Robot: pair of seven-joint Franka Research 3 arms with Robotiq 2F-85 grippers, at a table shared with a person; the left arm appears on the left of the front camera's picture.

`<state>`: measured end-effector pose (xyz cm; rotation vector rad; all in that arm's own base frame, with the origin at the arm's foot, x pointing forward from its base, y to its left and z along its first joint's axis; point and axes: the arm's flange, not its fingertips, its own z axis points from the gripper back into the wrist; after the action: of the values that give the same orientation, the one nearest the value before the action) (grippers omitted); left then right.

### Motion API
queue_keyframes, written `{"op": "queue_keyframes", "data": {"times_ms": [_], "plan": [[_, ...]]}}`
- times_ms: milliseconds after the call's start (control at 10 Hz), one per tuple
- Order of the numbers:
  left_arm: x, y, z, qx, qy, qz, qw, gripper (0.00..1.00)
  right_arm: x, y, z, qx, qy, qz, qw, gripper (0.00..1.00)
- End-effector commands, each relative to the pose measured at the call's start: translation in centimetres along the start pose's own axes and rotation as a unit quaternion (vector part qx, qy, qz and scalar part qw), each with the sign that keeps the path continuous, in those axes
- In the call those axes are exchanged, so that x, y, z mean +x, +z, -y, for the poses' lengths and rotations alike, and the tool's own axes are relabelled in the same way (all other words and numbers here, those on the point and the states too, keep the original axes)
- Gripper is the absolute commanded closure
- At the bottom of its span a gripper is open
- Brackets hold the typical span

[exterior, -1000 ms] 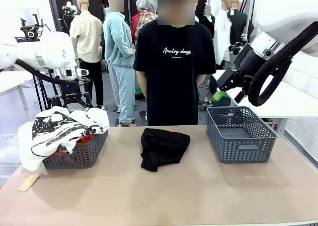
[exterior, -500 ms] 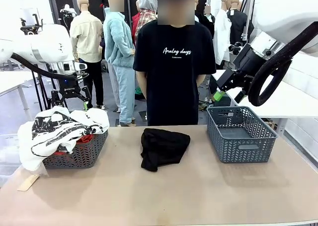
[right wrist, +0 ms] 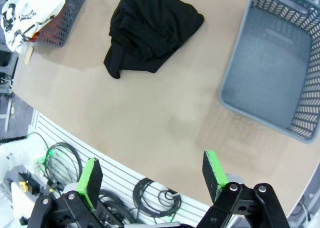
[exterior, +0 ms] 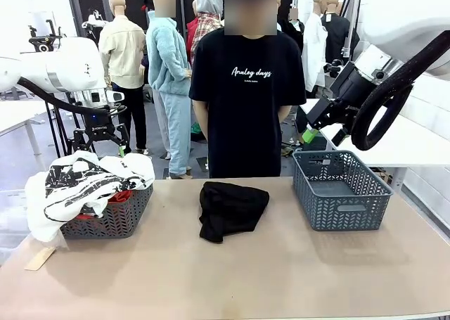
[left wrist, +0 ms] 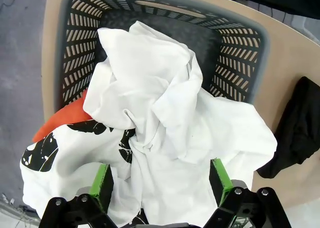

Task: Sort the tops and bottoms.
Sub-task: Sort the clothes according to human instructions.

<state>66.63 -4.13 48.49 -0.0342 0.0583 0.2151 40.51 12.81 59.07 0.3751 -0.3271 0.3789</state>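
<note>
On the left, the L gripper [exterior: 98, 148] [left wrist: 161, 183] hangs above the L basket [exterior: 112, 221] [left wrist: 235, 62], jaws wide, nothing in them. The white top [exterior: 77, 183] [left wrist: 165, 118] is piled in that basket and spills over its rim; its low end is cut off in the wrist view. The red top [exterior: 121, 195] [left wrist: 60, 120] is mostly buried under it, so we can't make out any print. The bottoms [exterior: 230, 209] [right wrist: 150, 30] lie crumpled mid table [exterior: 246, 278], in front of the person [exterior: 242, 102]. The R gripper [exterior: 325, 136] [right wrist: 152, 177] hangs high near the R basket [exterior: 341, 200] [right wrist: 280, 72]. From the front we make out one green pad. The wrist view shows both, wide apart, holding nothing.
</note>
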Motion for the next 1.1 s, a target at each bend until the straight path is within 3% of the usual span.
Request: {"op": "queue_keyframes", "data": {"times_ms": [0, 1000], "plan": [[0.04, 0.01, -0.06, -0.001, 0.0, 0.001, 1.0, 0.0, -0.28, -0.11, 0.0, -0.003, 0.0, -0.002, 1.0, 0.0], [0.04, 0.01, -0.06, -0.001, 0.0, 0.001, 1.0, 0.0, -0.28, -0.11, 0.0, -0.003, 0.0, -0.002, 1.0, 0.0]]}}
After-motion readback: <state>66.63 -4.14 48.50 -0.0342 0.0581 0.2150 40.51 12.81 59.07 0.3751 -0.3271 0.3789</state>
